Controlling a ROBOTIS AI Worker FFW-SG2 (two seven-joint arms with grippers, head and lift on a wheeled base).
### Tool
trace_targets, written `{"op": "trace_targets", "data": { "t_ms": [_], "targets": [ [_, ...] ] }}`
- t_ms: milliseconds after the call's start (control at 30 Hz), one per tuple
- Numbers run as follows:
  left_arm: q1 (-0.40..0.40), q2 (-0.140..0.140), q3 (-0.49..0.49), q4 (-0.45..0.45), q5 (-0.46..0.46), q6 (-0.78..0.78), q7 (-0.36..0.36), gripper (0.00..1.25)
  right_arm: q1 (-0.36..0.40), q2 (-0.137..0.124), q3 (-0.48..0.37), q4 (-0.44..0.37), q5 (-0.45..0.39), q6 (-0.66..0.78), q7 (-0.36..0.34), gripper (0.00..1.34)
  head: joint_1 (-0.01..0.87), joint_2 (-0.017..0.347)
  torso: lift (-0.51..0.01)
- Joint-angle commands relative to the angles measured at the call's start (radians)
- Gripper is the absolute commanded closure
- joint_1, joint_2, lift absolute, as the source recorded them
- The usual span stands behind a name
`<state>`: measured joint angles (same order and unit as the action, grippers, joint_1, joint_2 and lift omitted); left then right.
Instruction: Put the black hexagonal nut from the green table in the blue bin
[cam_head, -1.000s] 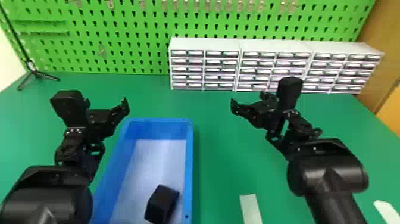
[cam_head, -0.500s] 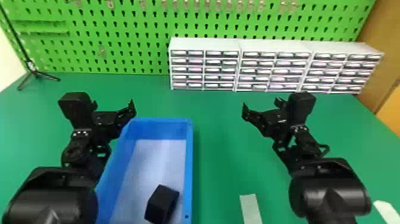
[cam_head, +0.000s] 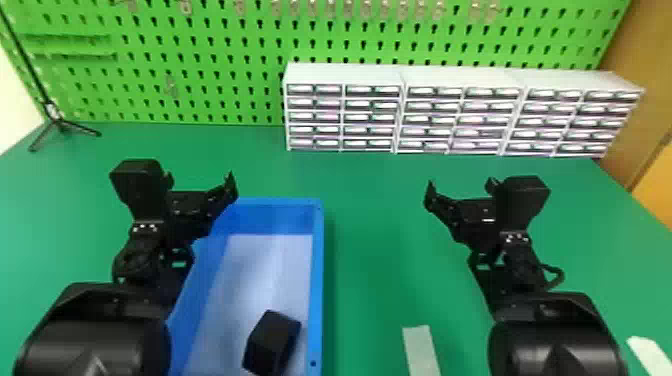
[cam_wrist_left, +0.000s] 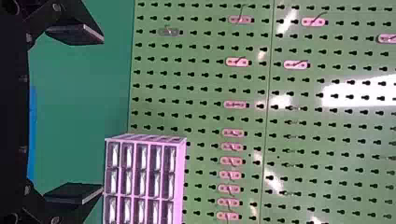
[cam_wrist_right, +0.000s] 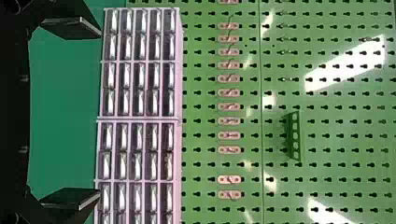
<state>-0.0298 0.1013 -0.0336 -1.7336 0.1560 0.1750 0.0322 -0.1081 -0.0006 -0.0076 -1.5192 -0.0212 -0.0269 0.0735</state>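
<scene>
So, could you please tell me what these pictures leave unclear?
Near end of the blue bin, head view: bottom edge cuts it.
Its far-left corner, head view: behind the left gripper.
What the drawers hold, head view: too small.
Underside of the black nut, head view: hidden by its body.

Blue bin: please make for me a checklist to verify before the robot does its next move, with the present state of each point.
1. Blue bin standing on the green table: ok.
2. Black hexagonal nut inside the bin: ok.
3. Left end effector open and empty: ok.
4. Right end effector open and empty: ok.
5. Left end effector clear of the bin's rim: cannot tell; they overlap in the head view.
</scene>
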Motion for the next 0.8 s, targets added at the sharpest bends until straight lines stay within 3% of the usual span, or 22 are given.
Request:
{"op": "trace_targets", "data": {
  "t_ms": [0, 767],
  "targets": [
    [-0.001, 0.0, -0.006, 0.0, 0.0, 0.003, 0.0, 0.16, 0.011, 0.001, 0.001, -0.001, 0.0, -0.015, -0.011, 0.11, 0.683, 0.028, -0.096],
    [-0.001, 0.002, -0.002, -0.029, -0.021, 0.046, 0.0, 0.16, 0.036, -0.002, -0.031, -0.012, 0.004, -0.021, -0.029, 0.11, 0.683, 0.028, -0.096]
  ]
}}
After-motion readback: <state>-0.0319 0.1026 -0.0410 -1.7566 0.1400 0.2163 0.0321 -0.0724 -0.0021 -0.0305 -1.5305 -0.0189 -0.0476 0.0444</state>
